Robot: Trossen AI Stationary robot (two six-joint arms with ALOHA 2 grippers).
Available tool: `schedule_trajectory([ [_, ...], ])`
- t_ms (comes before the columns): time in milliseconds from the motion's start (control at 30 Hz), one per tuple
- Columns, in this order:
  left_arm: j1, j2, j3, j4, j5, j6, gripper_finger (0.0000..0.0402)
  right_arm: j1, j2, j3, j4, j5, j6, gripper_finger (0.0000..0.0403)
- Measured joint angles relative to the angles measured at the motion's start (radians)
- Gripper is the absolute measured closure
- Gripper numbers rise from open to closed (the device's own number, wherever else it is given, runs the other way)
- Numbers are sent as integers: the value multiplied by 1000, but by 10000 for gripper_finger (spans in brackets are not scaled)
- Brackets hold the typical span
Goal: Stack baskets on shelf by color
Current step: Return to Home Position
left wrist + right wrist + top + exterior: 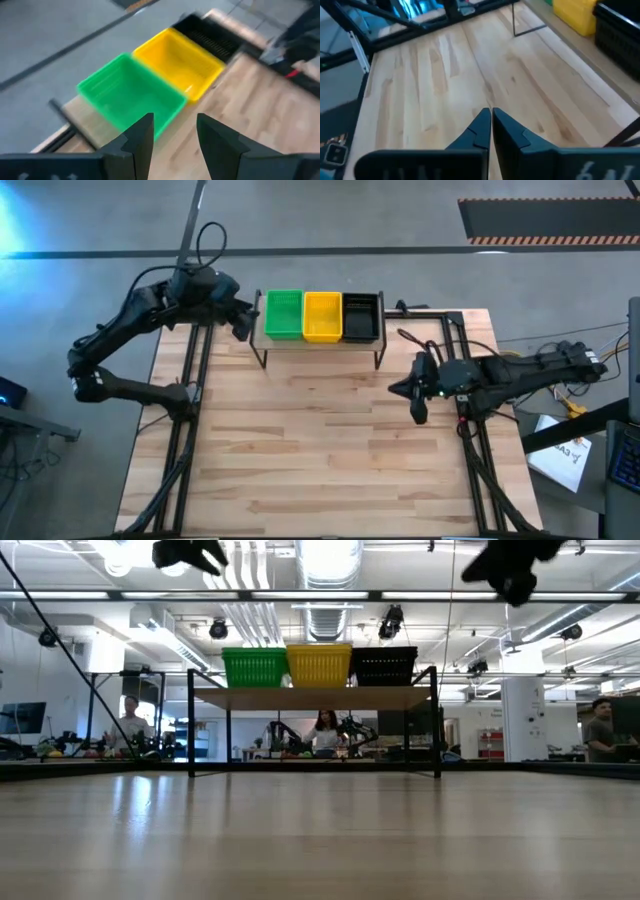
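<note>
Baskets (322,315) on shelf (300,698), upper centre; left gripper (243,328) alongside, jaws apart, empty; right gripper (418,412) closed, centre right

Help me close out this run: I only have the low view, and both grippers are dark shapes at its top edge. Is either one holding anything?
Observer: No. The left gripper is open and holds nothing.
Operator: And the right one?
Observer: The right gripper is shut and empty, over the bare table.
Operator: Anything inside the top baskets?
Observer: From above, the green basket, the yellow basket and the black basket all look empty.
</note>
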Motion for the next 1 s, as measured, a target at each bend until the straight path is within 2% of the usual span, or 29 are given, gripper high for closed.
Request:
schedule_trajectory([
  [167,-77,-13,0,70,0,-1,268,-1,-173,-201,88,-6,-16,394],
  [333,-117,2,0,126,0,-3,268,-1,-338,-360,188,-64,-64,394],
  [700,-125,21,-1,227,-2,-59,268,-1,-612,-564,250,-125,-117,394],
  [1000,-126,21,-1,223,-6,-122,268,0,-737,-733,468,-191,-143,394],
])
